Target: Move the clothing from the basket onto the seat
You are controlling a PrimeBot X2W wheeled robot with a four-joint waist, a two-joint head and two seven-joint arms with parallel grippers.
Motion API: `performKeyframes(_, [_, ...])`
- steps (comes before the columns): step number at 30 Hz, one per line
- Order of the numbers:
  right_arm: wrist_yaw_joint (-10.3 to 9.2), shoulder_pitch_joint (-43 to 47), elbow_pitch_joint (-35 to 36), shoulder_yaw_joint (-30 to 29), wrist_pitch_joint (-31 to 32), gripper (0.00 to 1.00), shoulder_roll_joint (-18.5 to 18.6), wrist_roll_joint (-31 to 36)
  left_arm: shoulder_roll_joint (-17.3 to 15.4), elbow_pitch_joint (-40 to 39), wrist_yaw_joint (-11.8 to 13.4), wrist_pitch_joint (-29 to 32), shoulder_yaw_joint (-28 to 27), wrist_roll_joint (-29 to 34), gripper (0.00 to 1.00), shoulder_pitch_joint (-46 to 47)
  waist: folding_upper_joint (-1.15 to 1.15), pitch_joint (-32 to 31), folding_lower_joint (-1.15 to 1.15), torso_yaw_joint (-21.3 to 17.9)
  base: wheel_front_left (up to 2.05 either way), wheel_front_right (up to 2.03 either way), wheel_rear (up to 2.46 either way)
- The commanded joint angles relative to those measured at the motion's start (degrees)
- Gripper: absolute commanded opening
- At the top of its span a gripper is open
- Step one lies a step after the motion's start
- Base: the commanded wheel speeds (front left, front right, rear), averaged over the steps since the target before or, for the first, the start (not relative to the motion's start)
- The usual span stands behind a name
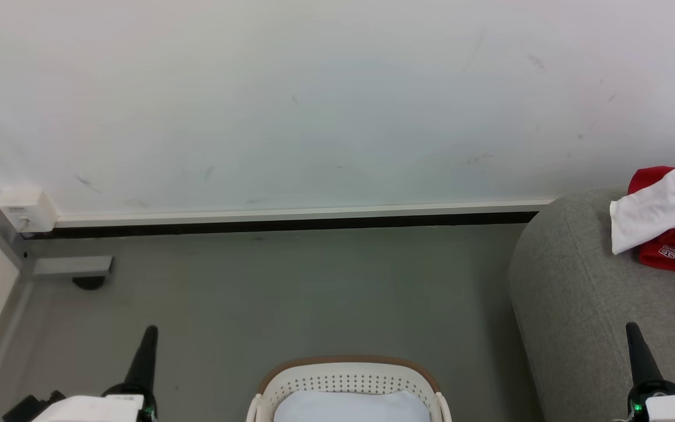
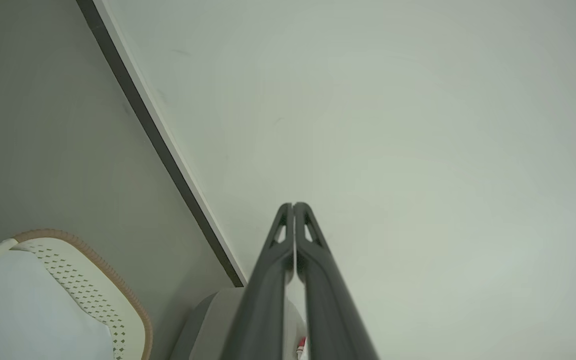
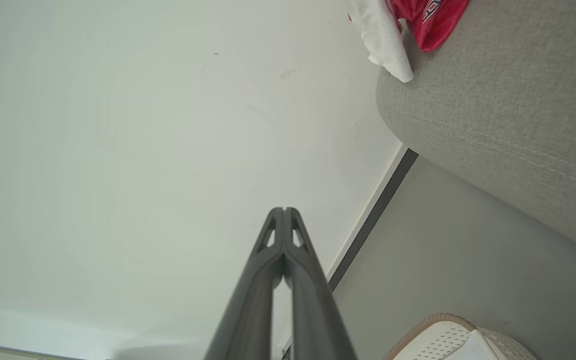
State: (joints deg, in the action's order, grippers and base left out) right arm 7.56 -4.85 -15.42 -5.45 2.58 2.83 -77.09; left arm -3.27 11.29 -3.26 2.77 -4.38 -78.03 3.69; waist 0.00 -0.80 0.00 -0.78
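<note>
Clothing (image 1: 668, 225) you're after lies bunched on the seat's (image 1: 583, 305) top at the far right: red fabric with white trim and dark lettering, and a white panel folded over its left side. From the right wrist view you see that same bundle (image 3: 433, 20) near the seat's (image 3: 508, 110) rounded corner.

Largest in front of you is the pale wall (image 1: 314, 105), scuffed in places. A white baseboard (image 1: 302, 212) with a dark strip beneath runs along its foot. Below it spreads the grey floor (image 1: 290, 293). The grey woven seat stands on the right, its stitched seam showing in the right wrist view.

The basket (image 1: 346, 361) sits on the floor at near centre, white, perforated and tan-rimmed. You see something pale inside it, though you can't tell what it is. Both wrist views catch the basket's edge (image 2: 80, 290) (image 3: 443, 340).

Your left gripper (image 1: 150, 331) rises at near left, its two dark fingers pressed together on nothing (image 2: 293, 205). Your right gripper (image 1: 632, 328) rises at near right in front of the seat, its fingers likewise together and empty (image 3: 283, 210).

A small white box (image 1: 24, 208) sits on the wall at far left.
</note>
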Motion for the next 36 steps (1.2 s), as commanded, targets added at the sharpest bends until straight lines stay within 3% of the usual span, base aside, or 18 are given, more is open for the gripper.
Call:
performKeyframes(1, [-0.1, -1.26, 0.49, -0.17, 0.47, 0.0, 0.44, -1.84, -0.1, -0.38, -0.36, 0.48, -0.43, -1.89, 0.0, 1.19, 0.0, 0.04, 0.0, 0.05, 0.0, 0.0, 0.0])
performKeyframes(36, [-0.13, -2.79, 0.68, -0.58, 3.65, 0.0, 0.79, -15.94, 0.37, -0.79, -1.0, 3.96, -2.44, -14.65, 0.0, 2.71, 0.0, 0.68, 0.0, 0.77, 0.0, 0.0, 0.0])
